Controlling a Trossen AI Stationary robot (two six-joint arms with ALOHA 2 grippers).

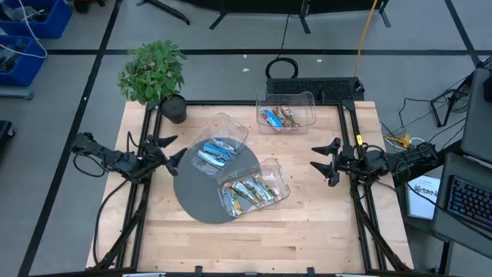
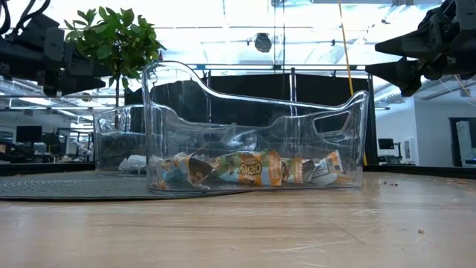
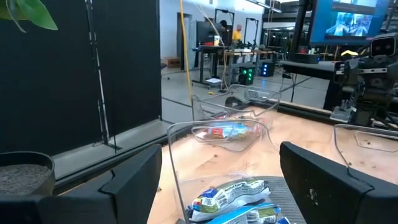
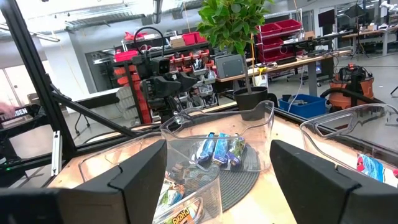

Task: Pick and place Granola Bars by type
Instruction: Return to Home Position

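Three clear bins hold the granola bars. Blue-wrapped bars (image 1: 214, 153) lie in the bin on the grey round mat, also seen in the left wrist view as blue bars (image 3: 239, 202). Tan-gold bars (image 1: 250, 191) fill the bin at the mat's near right, tan-gold bars (image 2: 253, 170) in the low view. Reddish multicolour bars (image 1: 279, 118) sit in the far bin. My left gripper (image 1: 171, 151) hovers open at the table's left, above and beside the blue bin. My right gripper (image 1: 326, 160) hovers open at the table's right. Neither holds anything.
A potted plant (image 1: 154, 73) stands at the far left corner. The grey round mat (image 1: 198, 192) lies mid-table under two bins. Bare wood (image 1: 307, 231) stretches along the near side and between the bins and my right gripper. A black frame (image 1: 347, 108) edges the table.
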